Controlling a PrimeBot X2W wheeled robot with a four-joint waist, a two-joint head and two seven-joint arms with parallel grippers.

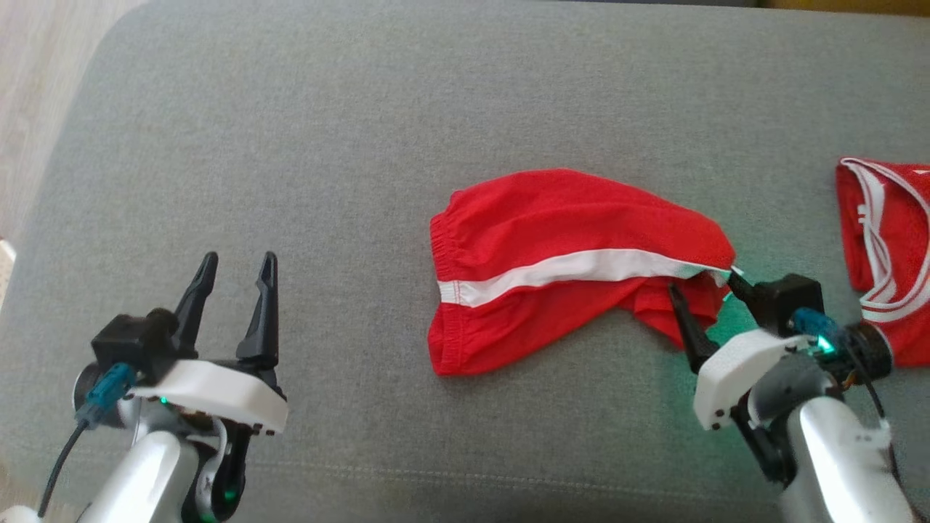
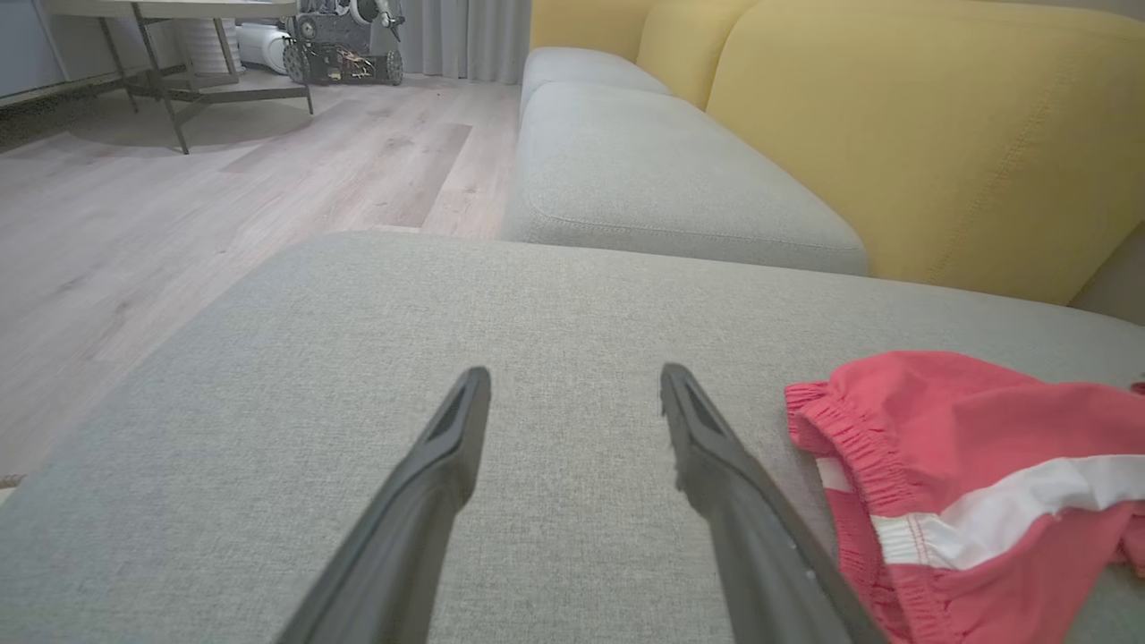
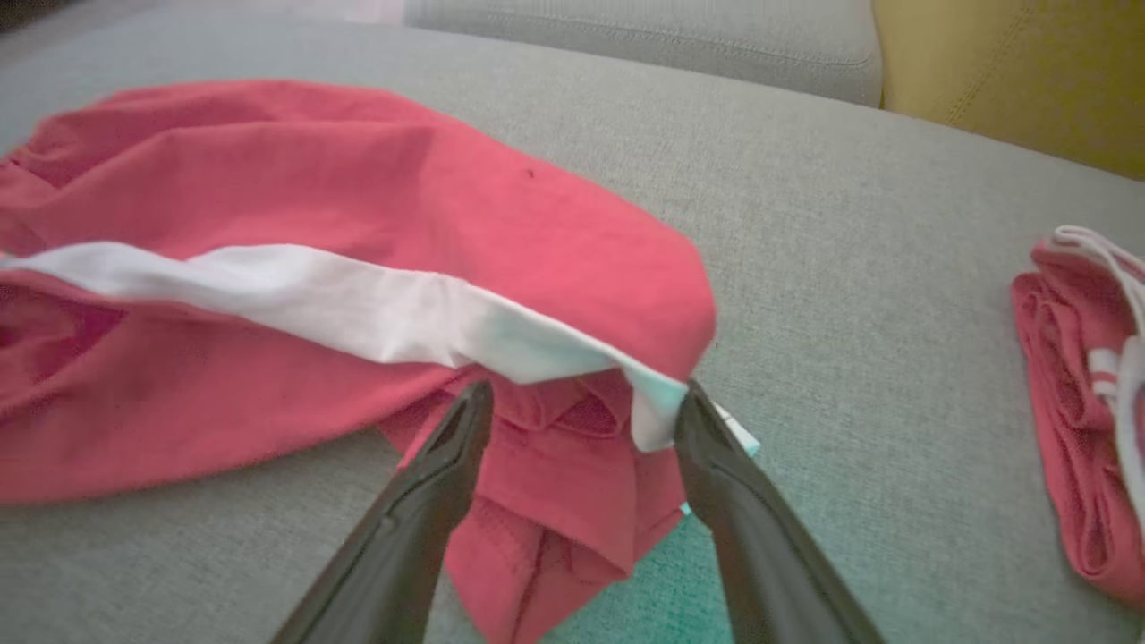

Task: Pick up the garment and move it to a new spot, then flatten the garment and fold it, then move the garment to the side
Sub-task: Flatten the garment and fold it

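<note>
On the grey sofa cushion (image 1: 290,145) the red shorts (image 1: 567,218) lie rumpled, leg hem between the spread fingers of our right gripper (image 1: 701,283), while the left gripper (image 1: 240,258) stands spread and empty well aside; we judge it best to pinch both hem corners and draw them taut.

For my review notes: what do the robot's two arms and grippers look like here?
The left gripper and right gripper each have two long, tapering black fingers on a white housing. A blue connector sits at each wrist; a black cable trails from the left one. Forearms are silver-grey, and a green light glows on the right wrist.
</note>
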